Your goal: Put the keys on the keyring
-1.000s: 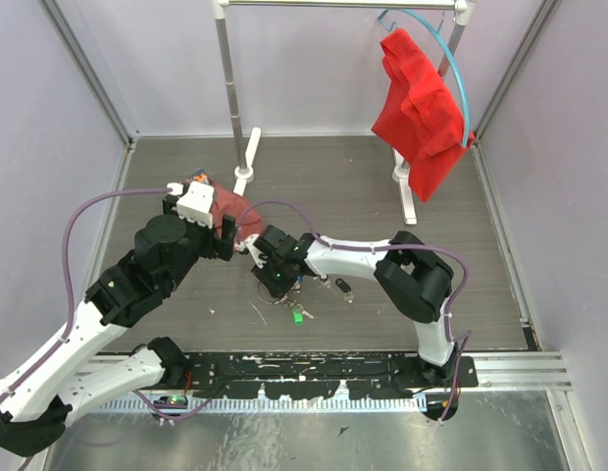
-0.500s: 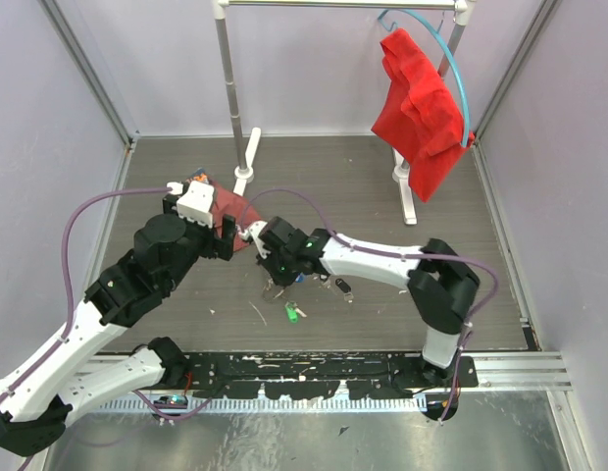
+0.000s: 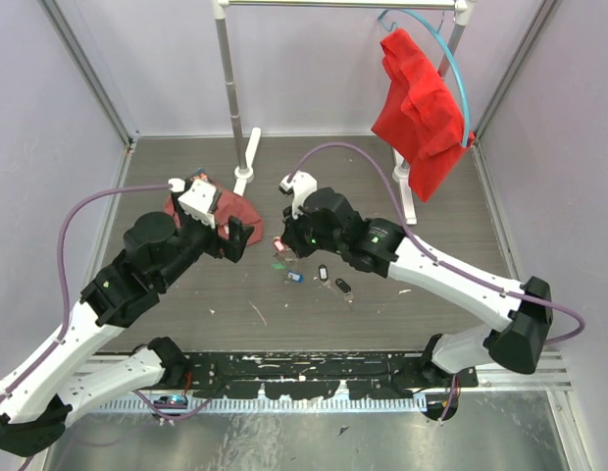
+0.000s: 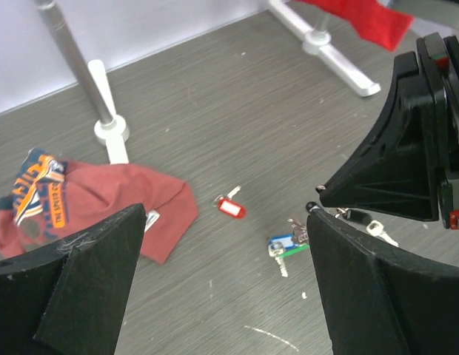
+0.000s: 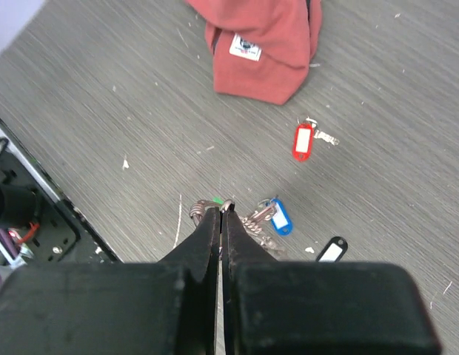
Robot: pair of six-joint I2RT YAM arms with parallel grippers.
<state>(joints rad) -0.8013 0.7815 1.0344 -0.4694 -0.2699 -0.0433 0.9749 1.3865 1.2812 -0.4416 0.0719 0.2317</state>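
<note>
Grey wood-grain floor (image 3: 461,196), lilac walls (image 3: 314,78), white garment rack (image 3: 227,78) w/ red cloth (image 3: 417,108) at back.

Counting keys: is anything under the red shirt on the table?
The shirt and its white label show; anything beneath is covered. A red-tagged key lies apart from it.
</note>
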